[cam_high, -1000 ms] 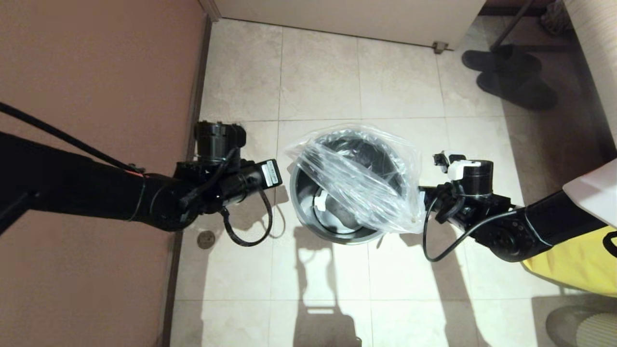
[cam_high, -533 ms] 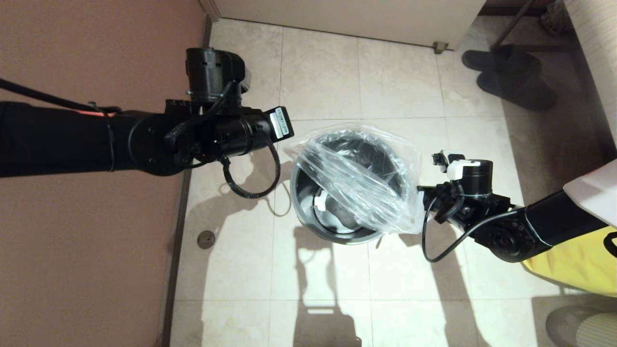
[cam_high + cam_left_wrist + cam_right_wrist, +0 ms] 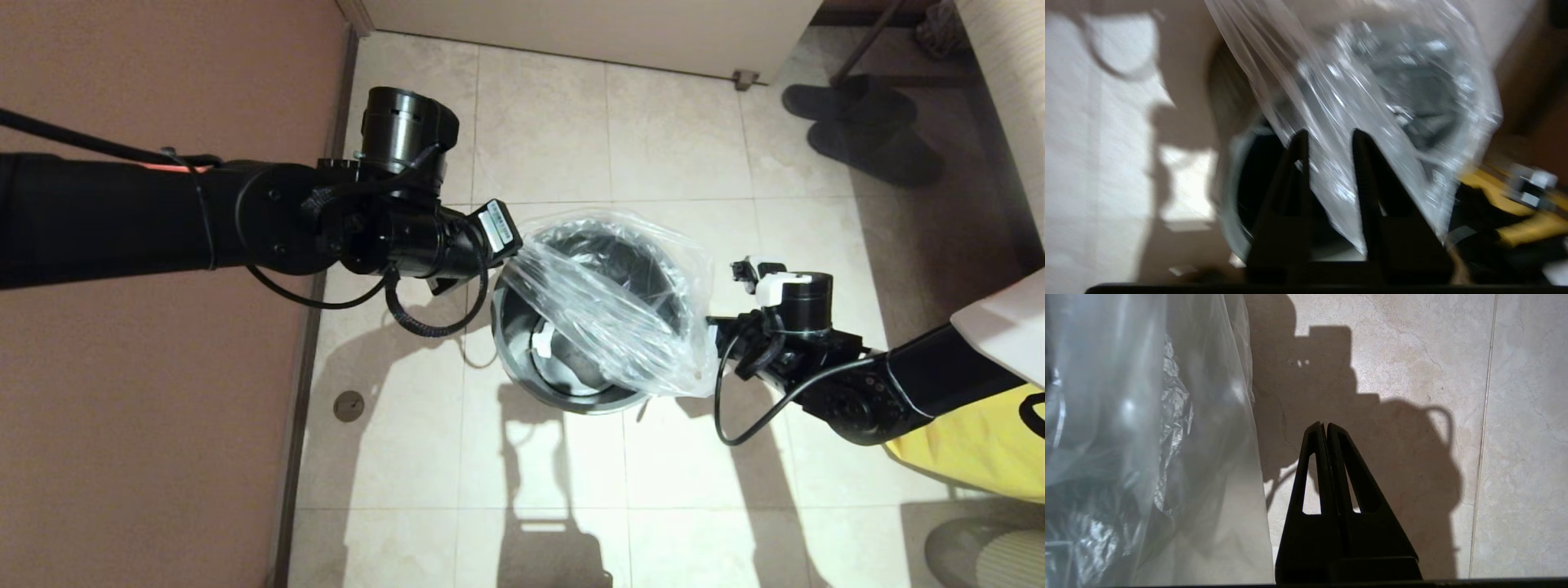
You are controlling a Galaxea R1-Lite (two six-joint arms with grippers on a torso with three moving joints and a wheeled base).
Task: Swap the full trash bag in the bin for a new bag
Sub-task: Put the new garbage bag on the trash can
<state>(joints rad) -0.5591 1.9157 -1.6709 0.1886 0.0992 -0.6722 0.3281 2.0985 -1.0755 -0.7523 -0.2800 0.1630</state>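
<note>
left gripper (image 3: 1327, 136): fingers apart, tips at the new bag (image 3: 608, 306) near its left edge, nearer arm | bag: draped slantwise across the mouth of the bin (image 3: 510, 359), not tucked in | bin: on floor between arms, holds only the bag | right gripper (image 3: 1323, 426): closed, empty, just beside the bag's right edge.

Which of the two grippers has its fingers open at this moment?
The left gripper: its fingers stand apart at the new bag over the bin. The right gripper is shut, beside the bag.
</note>
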